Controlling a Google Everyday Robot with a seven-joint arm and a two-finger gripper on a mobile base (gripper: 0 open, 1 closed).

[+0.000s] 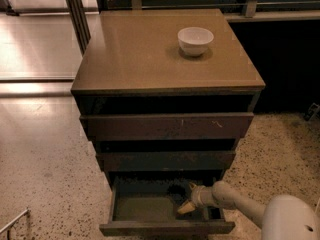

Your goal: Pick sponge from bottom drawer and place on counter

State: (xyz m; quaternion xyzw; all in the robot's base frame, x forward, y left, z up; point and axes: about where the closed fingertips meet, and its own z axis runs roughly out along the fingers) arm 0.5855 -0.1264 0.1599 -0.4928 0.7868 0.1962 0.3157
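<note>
The bottom drawer (150, 228) stands pulled open below two shallower drawers, and its olive-grey floor shows. My gripper (189, 202) is inside it at the right, low over the floor, on the end of my pale arm that comes in from the lower right. A small yellowish shape (184, 208) sits right at the gripper's tip. It may be the sponge, but I cannot tell that, nor whether it is held. A dark patch lies just behind the gripper. The counter (140, 54) is the tan top of the cabinet.
A white bowl (195, 40) stands on the counter at the back right. The middle drawer (165, 161) and top drawer (165, 126) overhang the open one. Speckled floor lies left and right of the cabinet. A dark wall is at the right.
</note>
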